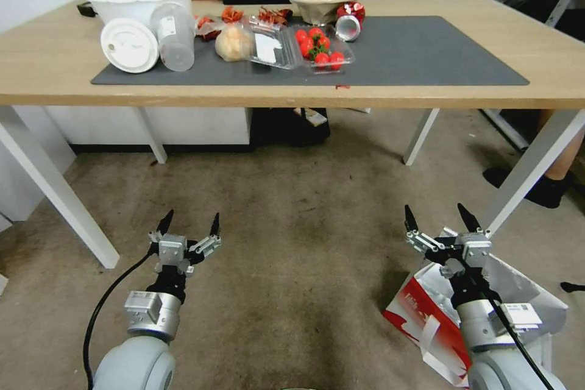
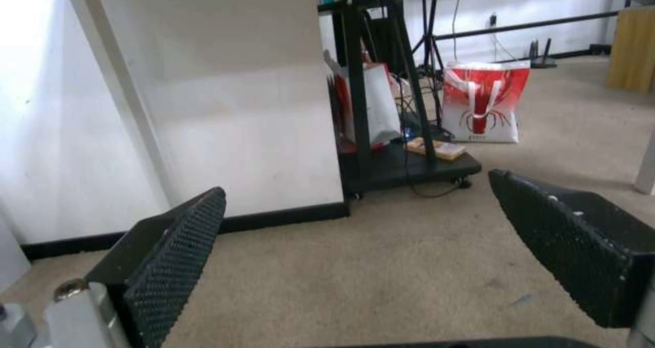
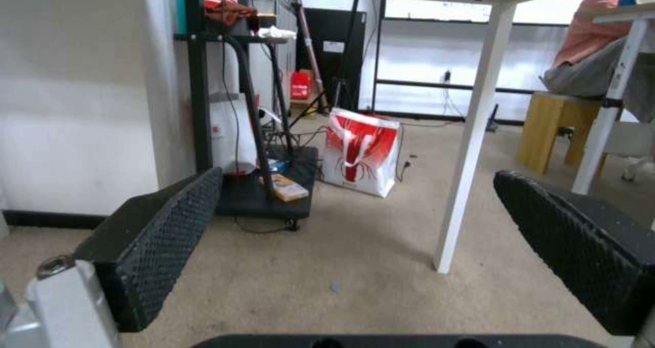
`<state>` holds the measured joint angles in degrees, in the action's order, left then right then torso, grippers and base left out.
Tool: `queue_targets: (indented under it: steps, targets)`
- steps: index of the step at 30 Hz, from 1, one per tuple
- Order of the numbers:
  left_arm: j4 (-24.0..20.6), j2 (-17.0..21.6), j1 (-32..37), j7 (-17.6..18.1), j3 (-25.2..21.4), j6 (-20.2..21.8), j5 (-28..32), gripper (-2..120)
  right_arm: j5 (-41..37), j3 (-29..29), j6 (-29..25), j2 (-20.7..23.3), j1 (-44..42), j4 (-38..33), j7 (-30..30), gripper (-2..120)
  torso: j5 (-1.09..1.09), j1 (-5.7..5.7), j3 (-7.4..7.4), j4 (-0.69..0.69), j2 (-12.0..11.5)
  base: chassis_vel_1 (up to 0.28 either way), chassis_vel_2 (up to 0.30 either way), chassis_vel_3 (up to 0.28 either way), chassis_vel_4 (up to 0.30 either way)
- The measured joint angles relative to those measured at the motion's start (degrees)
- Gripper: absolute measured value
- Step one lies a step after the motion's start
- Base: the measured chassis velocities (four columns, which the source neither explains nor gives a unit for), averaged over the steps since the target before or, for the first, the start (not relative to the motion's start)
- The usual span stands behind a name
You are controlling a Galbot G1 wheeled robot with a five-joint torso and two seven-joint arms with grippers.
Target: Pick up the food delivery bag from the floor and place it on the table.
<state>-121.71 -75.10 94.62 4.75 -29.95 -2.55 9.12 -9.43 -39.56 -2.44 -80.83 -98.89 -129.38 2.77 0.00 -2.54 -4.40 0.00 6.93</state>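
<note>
Stained carpet floor (image 1: 292, 244) is spread before the light-wood bench (image 1: 426, 94). The food delivery bag (image 1: 426, 311) is seen lying below the right pincer (image 1: 443, 219), jaws spread, empty. A strap should be targeted. Well left of the bag, the left pincer (image 1: 190, 223) is held open.

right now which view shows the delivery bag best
Head view: the bag lies on the floor, red side and foil lining plain, partly hidden by the right gripper's arm. The wrist views face a lobster-print bag farther off, apparently another one.
</note>
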Motion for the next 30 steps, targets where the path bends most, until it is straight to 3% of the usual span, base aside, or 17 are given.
queue_targets:
  steps: [20, 30]
  targets:
    - [0.1, 0.2, -0.8, 0.2, -0.1, 0.3, 0.4, 97, 0.2, 0.2, 0.0, -0.1, 0.2, 0.1, 0.4, 100, 0.0, 0.42, 4.22, 0.0, -4.6, 0.0, 0.0, 0.0, 0.0]
    - [0.0, 0.2, -0.7, 0.3, -0.2, 0.3, 0.4, 97, 0.2, 0.2, -0.1, -0.2, -0.1, -0.2, 0.5, 100, 0.0, 0.62, 4.4, 0.0, -5.6, 0.0, 0.0, 0.0, 0.0]
